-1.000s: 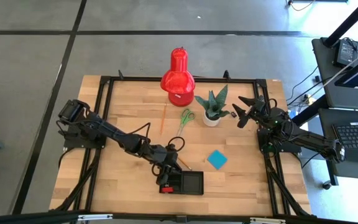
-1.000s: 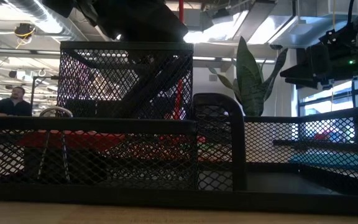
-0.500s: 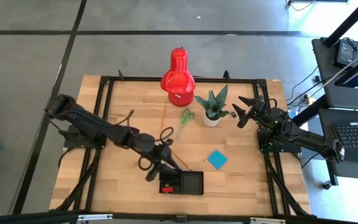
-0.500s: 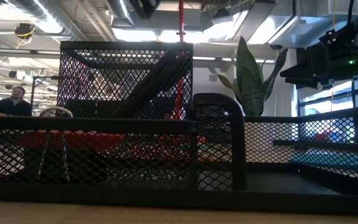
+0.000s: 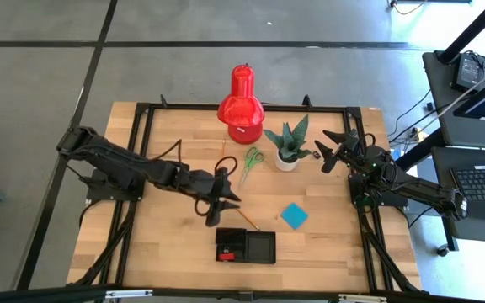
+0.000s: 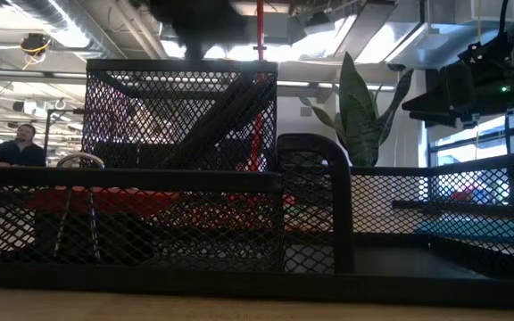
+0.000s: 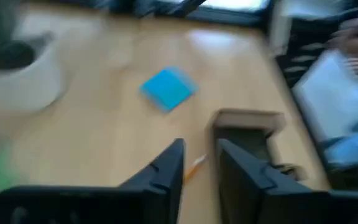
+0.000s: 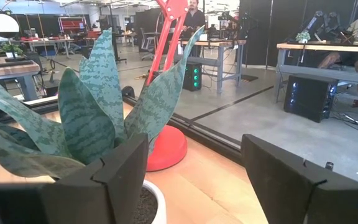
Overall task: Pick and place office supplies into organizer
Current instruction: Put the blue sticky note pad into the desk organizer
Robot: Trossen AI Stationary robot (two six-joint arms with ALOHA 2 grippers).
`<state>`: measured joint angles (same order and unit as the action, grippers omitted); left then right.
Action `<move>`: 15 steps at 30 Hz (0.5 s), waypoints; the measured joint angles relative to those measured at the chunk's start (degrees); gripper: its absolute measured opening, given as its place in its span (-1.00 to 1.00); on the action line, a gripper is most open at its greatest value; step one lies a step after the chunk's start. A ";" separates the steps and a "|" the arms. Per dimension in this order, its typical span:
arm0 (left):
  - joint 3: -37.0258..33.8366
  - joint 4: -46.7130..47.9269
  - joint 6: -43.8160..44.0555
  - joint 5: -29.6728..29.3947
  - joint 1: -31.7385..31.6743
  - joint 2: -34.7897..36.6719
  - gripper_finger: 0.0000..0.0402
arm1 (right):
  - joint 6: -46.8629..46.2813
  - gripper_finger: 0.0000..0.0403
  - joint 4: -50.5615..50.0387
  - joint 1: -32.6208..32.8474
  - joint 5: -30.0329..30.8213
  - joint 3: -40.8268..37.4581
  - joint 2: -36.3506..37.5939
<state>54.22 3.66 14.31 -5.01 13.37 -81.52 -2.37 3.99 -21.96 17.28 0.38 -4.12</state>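
Note:
The organizer (image 5: 247, 246), a low black mesh tray, sits near the table's near edge and fills the low view (image 6: 186, 178). A small red piece (image 5: 224, 251) lies in its left compartment. My left gripper (image 5: 227, 204) hovers just beyond the organizer's far-left corner, a little open and empty (image 7: 199, 155). An orange pencil (image 5: 248, 220) lies on the table past its fingertips (image 7: 194, 167). A blue note pad (image 5: 294, 215) lies flat right of it. Green-handled scissors (image 5: 251, 160) and a second pencil (image 5: 221, 160) lie farther back. My right gripper (image 5: 335, 148) waits open beside the plant.
A big red lamp (image 5: 241, 105) stands at the far edge, and a green plant in a white pot (image 5: 289, 145) stands right of the scissors. A tiny black clip lies beside the pot. A person (image 6: 16, 147) sits in the room behind.
My left gripper has risen from over the organizer's left compartment and drawn back toward the table's far edge, ending above the bare wood beyond the organizer. The arm still shows at the top of the low view. The right arm has kept still.

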 joint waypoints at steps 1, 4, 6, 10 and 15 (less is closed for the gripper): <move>0.00 1.58 1.26 -0.82 -0.51 0.00 -0.56 | 0.00 0.29 0.00 0.00 -0.01 0.00 0.00; 0.00 4.89 3.80 -2.12 -1.88 0.00 -0.56 | 0.03 0.29 0.00 0.02 -0.01 0.00 0.00; 0.00 5.81 4.52 -3.14 -2.55 0.00 -0.56 | 0.03 0.29 0.00 0.02 0.00 0.00 0.00; 0.00 6.02 4.52 -4.11 -3.63 0.00 -0.57 | -0.09 0.29 0.00 0.00 -0.02 -0.02 0.00; 0.00 7.84 3.13 -4.31 -4.16 0.00 -0.57 | -0.54 0.29 0.17 0.01 -0.01 0.00 0.02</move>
<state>54.22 11.49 17.44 -9.33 9.21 -81.52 -2.91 4.16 -21.94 17.26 0.38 -4.10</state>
